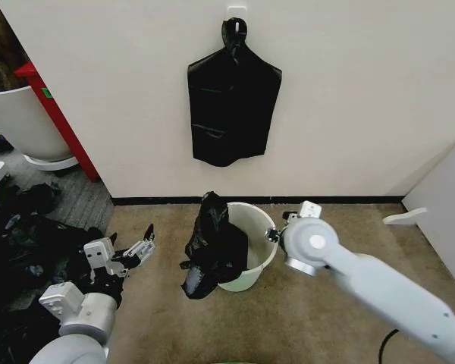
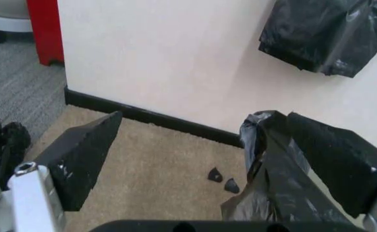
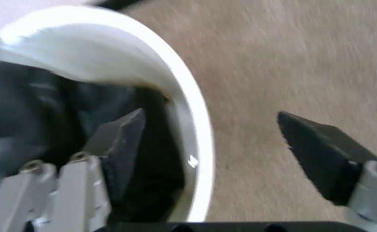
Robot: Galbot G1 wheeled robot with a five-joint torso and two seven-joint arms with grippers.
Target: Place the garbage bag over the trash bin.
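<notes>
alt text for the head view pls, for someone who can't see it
A black garbage bag hangs over the left side of a small white trash bin on tan carpet by a wall. The open right gripper is at the bin's right rim; the open left gripper waits to the left.

No writing, label, brand mark, number or sign can be read anywhere. A small green patch sits on the red panel [image 1: 54,114] at the far left, too small to make out.
</notes>
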